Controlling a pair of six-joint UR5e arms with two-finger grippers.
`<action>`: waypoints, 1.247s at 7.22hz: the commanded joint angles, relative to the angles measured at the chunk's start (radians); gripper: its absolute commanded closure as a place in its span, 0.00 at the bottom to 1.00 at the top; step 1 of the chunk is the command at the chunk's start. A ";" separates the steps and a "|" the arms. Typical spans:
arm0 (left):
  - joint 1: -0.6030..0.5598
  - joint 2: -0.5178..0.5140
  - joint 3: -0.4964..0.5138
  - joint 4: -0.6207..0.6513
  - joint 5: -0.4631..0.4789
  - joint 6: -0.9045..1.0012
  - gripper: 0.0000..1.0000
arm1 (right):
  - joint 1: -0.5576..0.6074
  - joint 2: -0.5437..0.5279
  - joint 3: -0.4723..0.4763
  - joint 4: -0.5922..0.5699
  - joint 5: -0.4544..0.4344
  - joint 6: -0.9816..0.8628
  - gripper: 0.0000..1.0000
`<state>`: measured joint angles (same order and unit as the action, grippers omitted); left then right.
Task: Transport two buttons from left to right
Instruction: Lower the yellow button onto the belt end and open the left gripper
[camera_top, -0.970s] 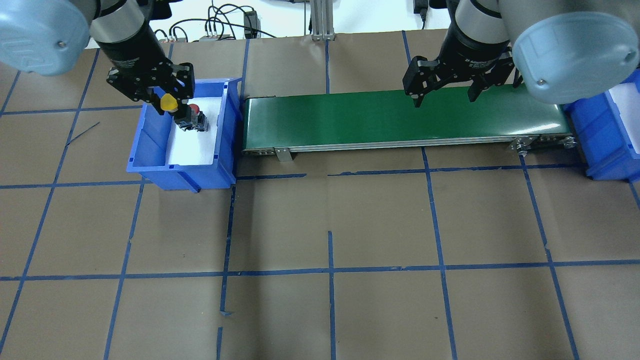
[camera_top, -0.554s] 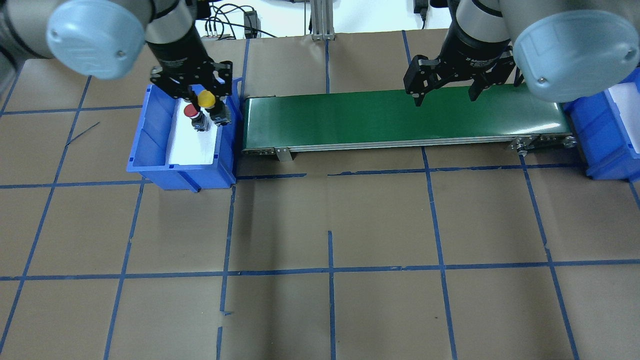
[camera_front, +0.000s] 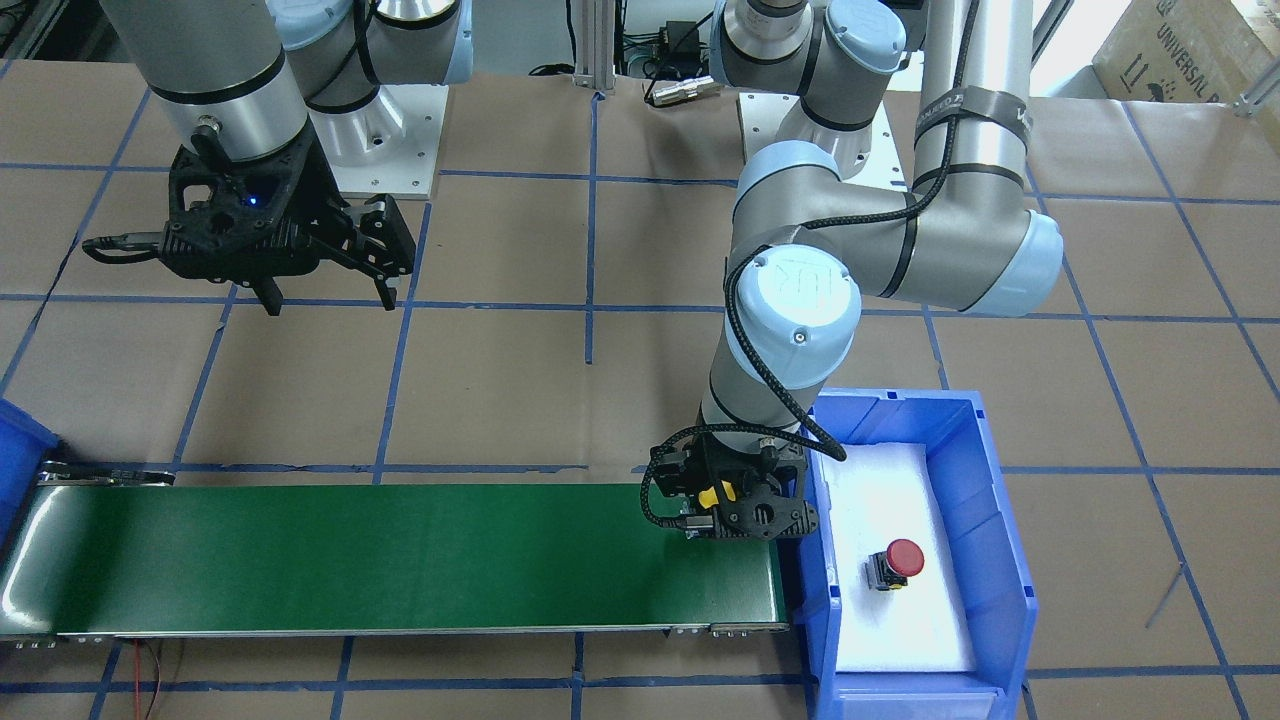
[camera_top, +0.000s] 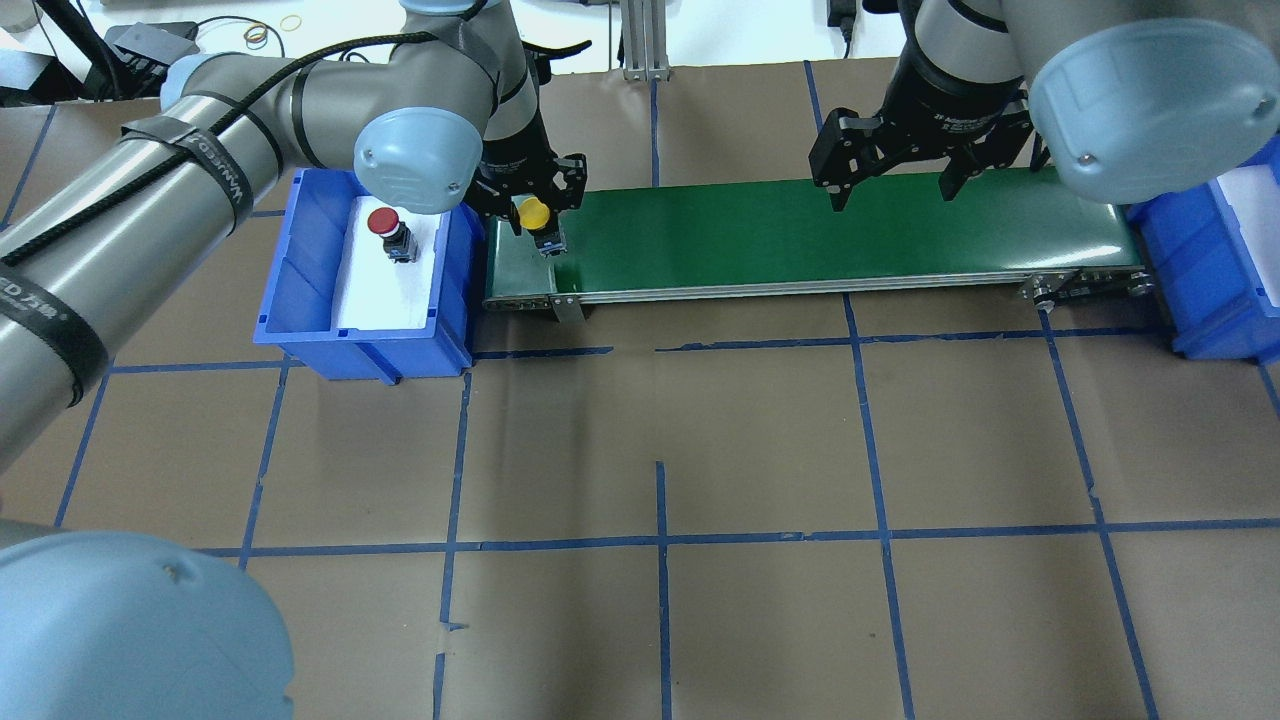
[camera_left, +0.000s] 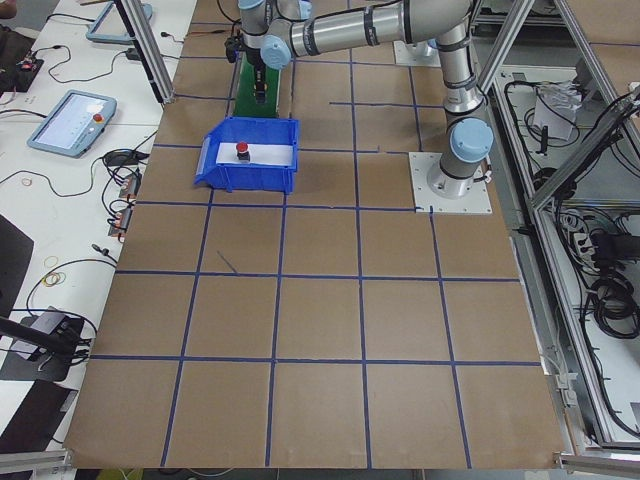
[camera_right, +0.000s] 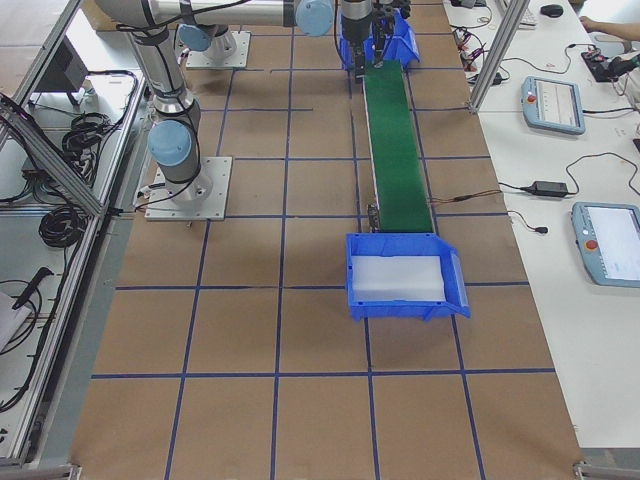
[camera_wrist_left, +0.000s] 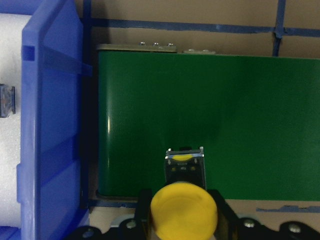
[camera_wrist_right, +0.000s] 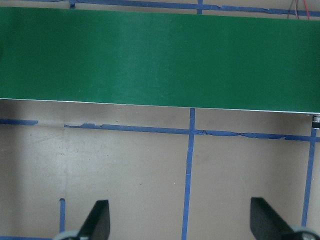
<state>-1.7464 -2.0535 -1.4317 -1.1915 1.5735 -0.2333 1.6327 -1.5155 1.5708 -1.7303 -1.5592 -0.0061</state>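
The yellow-capped button (camera_top: 531, 212) is held in my left gripper (camera_top: 535, 218), which is shut on it over the left end of the green conveyor belt (camera_top: 800, 230). The left wrist view looks down on its yellow cap (camera_wrist_left: 184, 211), with the belt (camera_wrist_left: 225, 110) below. I cannot tell whether the button touches the belt. The red-capped button (camera_top: 385, 225) stands on white foam in the left blue bin (camera_top: 300, 260), also visible from the front (camera_front: 897, 562). My right gripper (camera_top: 890, 197) hangs open and empty above the table beside the belt's right part.
Another blue bin (camera_top: 1215, 280) with white foam sits at the belt's right end, its inside bare in the right side view (camera_right: 400, 310). Brown paper with blue tape lines covers the table. Cables and an aluminium post lie behind the belt.
My left gripper carried the yellow button out of the left bin, rightward over the bin wall to the belt's left end. The red button stayed put. The right arm has not moved.
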 joint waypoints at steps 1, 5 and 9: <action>-0.001 -0.020 0.004 0.021 0.006 0.006 0.93 | 0.001 0.000 0.000 0.001 -0.001 0.002 0.00; -0.001 -0.020 0.017 0.027 0.081 0.051 0.92 | 0.004 0.000 0.002 0.000 0.001 0.000 0.00; 0.001 -0.028 0.014 0.027 0.109 0.063 0.90 | 0.006 0.000 0.003 -0.002 0.001 -0.002 0.00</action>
<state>-1.7470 -2.0804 -1.4151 -1.1643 1.6785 -0.1703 1.6377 -1.5156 1.5733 -1.7315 -1.5585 -0.0058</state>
